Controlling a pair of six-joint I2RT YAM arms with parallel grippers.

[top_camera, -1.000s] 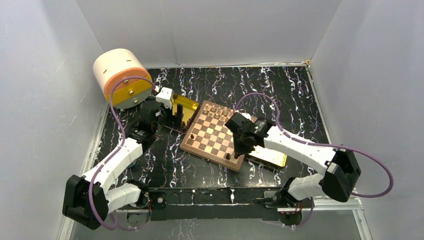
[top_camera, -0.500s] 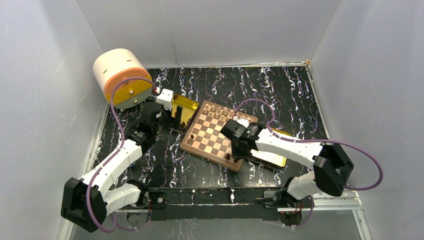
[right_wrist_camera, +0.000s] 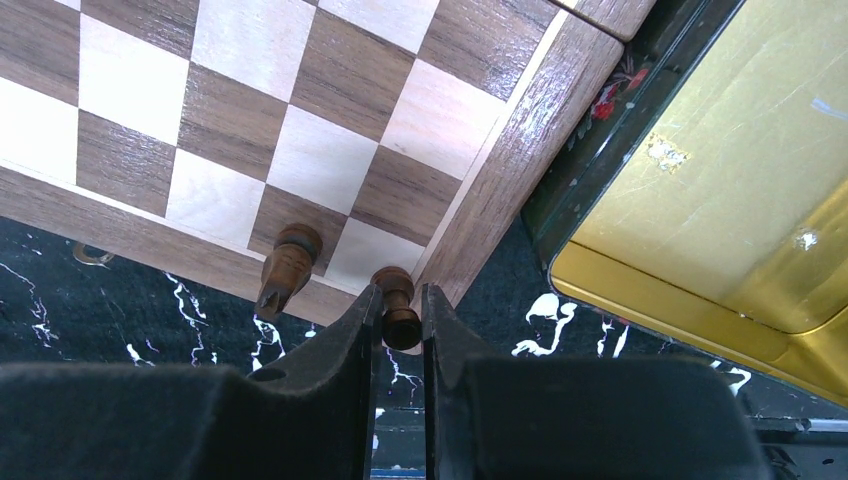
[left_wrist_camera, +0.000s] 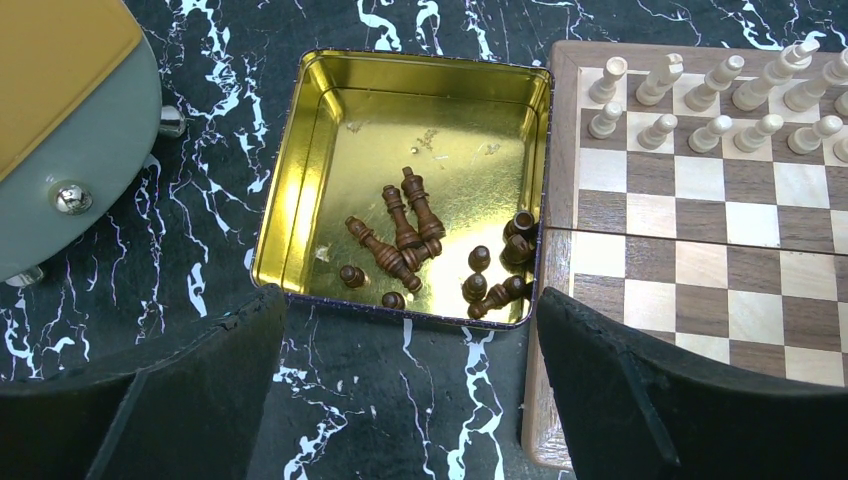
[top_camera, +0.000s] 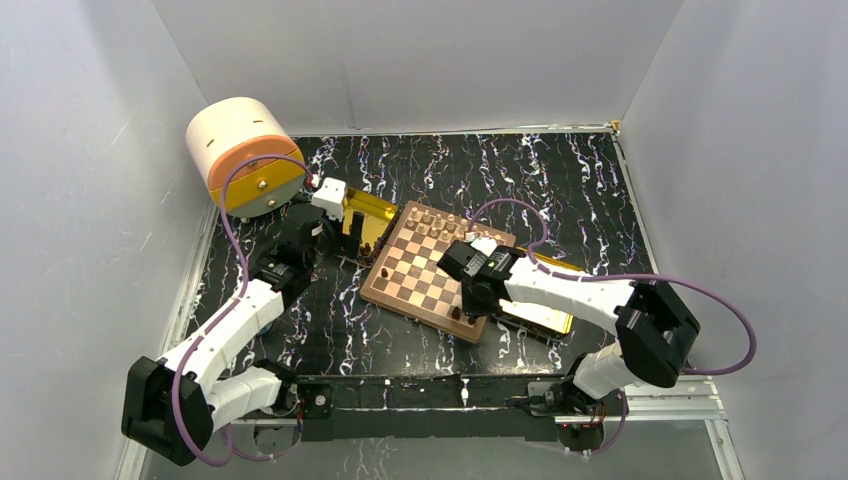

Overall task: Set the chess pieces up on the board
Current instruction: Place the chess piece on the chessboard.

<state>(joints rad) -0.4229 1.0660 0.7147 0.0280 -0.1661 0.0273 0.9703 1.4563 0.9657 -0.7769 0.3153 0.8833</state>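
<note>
The board (top_camera: pixel 420 268) lies tilted at the middle of the table. Light pieces (left_wrist_camera: pixel 715 130) stand in two rows along its far edge. My right gripper (right_wrist_camera: pixel 398 318) is shut on a dark piece (right_wrist_camera: pixel 398 305) at the board's near corner square (right_wrist_camera: pixel 365 255); I cannot tell whether the piece touches the square. Another dark piece (right_wrist_camera: pixel 288 262) stands on the square beside it. My left gripper (left_wrist_camera: pixel 410 390) is open and empty, just short of a gold tray (left_wrist_camera: pixel 400 110) that holds several dark pieces (left_wrist_camera: pixel 405 235) lying loose. In the top view the right gripper (top_camera: pixel 470 305) is over the near corner.
A second gold tray (top_camera: pixel 545 315) lies against the board's right side and shows in the right wrist view (right_wrist_camera: pixel 720 200). A white and orange cylinder (top_camera: pixel 240 155) lies at the back left, close to the left tray. White walls enclose the table.
The right arm's elbow has swung left and the gripper has settled slightly toward the board's near corner with the dark piece. The left arm has barely moved.
</note>
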